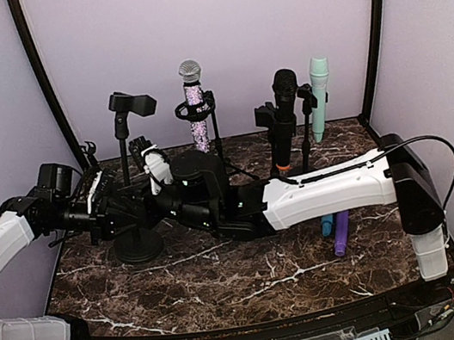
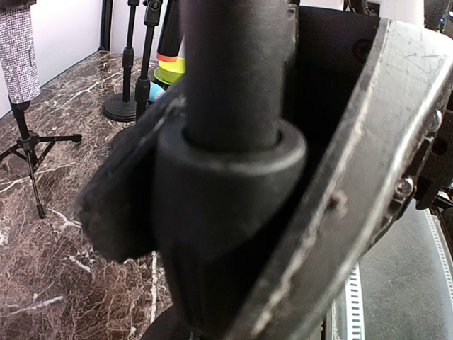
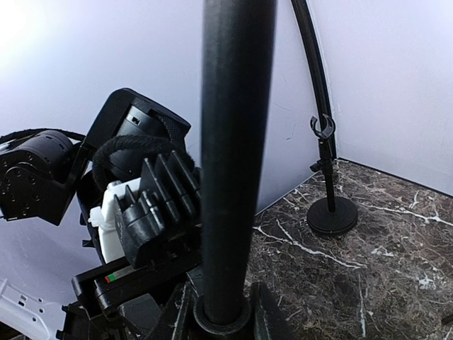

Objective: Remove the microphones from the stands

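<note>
The left claw (image 1: 122, 212) is gripping the pole of the near stand (image 1: 125, 165) partway up, around its collar. The right claw (image 1: 148, 209) is clamping the same pole from the other side. The glittery microphone (image 1: 193, 97), black microphone (image 1: 284, 104) and pale green microphone (image 1: 319, 89) are sitting in holders farther back, well apart from both claws.

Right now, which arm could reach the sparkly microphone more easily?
Right, probably. The right gripper sits nearer the sparkly microphone, while the left gripper is clamped on the black stand.
</note>
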Tool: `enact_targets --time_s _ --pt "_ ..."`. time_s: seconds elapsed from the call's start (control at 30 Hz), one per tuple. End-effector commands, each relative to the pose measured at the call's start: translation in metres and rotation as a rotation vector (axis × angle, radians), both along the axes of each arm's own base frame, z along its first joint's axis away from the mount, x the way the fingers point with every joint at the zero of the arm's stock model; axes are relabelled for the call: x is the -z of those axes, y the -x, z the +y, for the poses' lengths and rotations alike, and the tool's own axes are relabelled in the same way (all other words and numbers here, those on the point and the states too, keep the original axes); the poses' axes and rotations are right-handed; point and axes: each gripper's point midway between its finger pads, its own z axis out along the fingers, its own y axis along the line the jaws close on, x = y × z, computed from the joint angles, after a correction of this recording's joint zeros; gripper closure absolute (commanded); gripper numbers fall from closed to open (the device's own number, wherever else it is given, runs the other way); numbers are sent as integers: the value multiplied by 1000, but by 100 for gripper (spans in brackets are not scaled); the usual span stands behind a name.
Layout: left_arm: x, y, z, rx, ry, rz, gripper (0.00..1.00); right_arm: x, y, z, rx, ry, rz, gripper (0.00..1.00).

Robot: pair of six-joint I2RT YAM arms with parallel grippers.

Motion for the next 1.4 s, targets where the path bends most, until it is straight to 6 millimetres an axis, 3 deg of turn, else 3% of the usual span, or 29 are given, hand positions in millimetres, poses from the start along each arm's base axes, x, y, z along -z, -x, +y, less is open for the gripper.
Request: enact_targets --time_s 0.0,0.17,0.33,0.5,0.57,0.6,0.67,0.73,0.77,0.83,0.9,0.97,1.2,1.37 --pt "-21 20 -4 71 86 75 100 -81 16 -13 -77 -233 -57 100" --pt "-60 36 -7 157 183 85 100 -111 34 -21 -253 -322 -46 100" --pt "-93 49 -8 230 299 138 100 -133 65 -22 -529 -383 -41 100" --pt "-105 54 -8 255 330 146 100 -132 88 -23 -745 -421 -13 100" --pt "-106 55 -7 252 332 137 100 -131 89 -20 -759 -405 -10 90" --pt "-107 56 -7 249 333 129 100 -128 85 -20 -736 -396 -4 78" --pt "-107 56 -7 236 331 107 100 -122 69 -21 -622 -381 -3 67" --pt "-107 53 -7 210 322 92 100 -109 43 -25 -448 -335 -1 37" --pt "-106 50 -8 194 315 83 100 -102 31 -30 -361 -316 3 29" --pt "-103 43 -8 154 289 39 100 -93 16 -42 -220 -283 -6 24" --pt "-97 36 -8 109 255 24 100 -86 4 -52 -79 -237 -29 22" --pt "-91 32 -8 80 229 11 100 -85 5 -54 -4 -199 -60 22" --pt "-85 27 -6 48 194 -35 100 -82 14 -26 33 -85 -109 28" --pt "-84 26 -6 42 181 -61 100 -79 10 -20 55 -72 -93 35"
